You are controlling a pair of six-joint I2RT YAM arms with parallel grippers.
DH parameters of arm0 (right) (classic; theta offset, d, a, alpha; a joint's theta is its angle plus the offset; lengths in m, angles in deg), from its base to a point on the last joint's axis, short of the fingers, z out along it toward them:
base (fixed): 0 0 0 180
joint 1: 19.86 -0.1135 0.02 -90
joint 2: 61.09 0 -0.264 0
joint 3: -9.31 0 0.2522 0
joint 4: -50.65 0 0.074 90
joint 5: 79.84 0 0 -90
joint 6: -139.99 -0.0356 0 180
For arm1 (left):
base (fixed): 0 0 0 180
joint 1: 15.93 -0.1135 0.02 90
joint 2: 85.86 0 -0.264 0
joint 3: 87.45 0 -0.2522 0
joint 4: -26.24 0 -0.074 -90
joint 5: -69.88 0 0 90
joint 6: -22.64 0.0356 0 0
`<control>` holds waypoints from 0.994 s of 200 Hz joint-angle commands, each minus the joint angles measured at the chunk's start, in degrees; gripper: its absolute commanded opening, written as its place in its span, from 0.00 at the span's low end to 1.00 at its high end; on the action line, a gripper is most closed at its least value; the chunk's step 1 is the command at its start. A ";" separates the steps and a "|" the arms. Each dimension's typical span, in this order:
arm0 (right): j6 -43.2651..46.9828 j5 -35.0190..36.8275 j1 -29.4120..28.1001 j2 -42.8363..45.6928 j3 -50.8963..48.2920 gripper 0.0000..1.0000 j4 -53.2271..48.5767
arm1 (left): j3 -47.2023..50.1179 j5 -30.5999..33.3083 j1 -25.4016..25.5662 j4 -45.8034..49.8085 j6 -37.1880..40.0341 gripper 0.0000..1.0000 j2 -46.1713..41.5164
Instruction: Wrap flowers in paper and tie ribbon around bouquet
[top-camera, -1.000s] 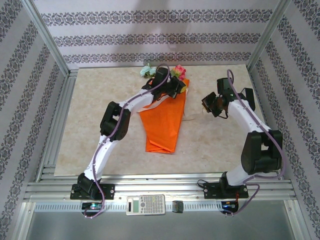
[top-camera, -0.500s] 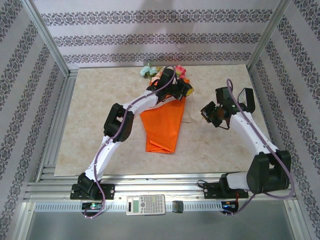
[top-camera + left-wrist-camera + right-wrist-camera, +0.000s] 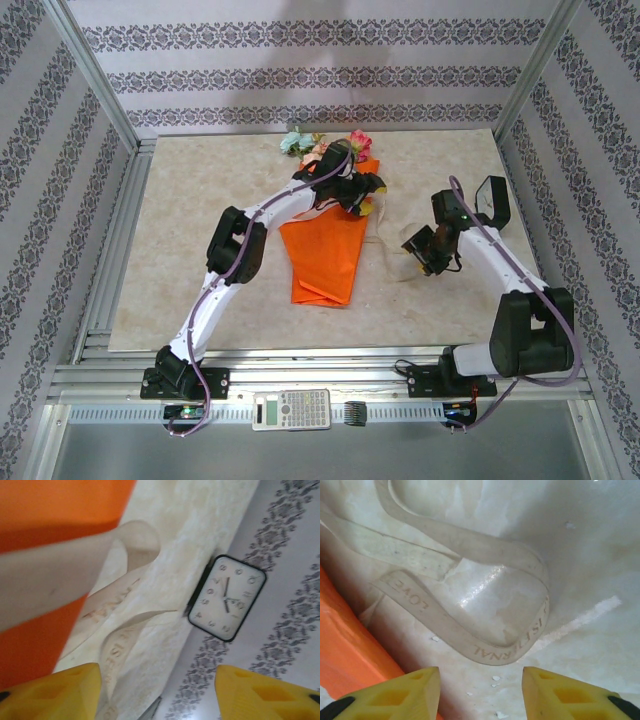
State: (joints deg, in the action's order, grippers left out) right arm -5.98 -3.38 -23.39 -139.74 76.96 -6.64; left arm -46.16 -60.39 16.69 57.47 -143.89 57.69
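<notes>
Calculator (image 3: 291,408) on the near rail. Past it, the bouquet (image 3: 332,225) lies flat on the tabletop (image 3: 200,230), narrow end of the orange paper (image 3: 320,275) nearest, wide end far. Right gripper (image 3: 420,252) low over the tabletop, just right of the paper: fingers spread, nothing between. Ribbon (image 3: 412,592) loose in a loop beneath it, lettering up, strands reaching toward the paper's edge. Left gripper (image 3: 365,198) at the cone's wide end, fingers spread, nothing pinched, ribbon slack below. Clock (image 3: 492,200) off right. Flowers (image 3: 300,142) poke out farthest
</notes>
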 commanded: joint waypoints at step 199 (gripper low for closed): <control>-22.05 8.63 3.88 -40.83 29.18 0.42 4.24 | 49.61 14.78 -11.80 -6.10 -12.92 0.44 -34.44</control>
State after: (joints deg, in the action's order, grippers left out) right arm -24.23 3.96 -19.98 -177.38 105.92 -4.80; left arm 2.41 -48.39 5.90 58.28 -151.04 23.70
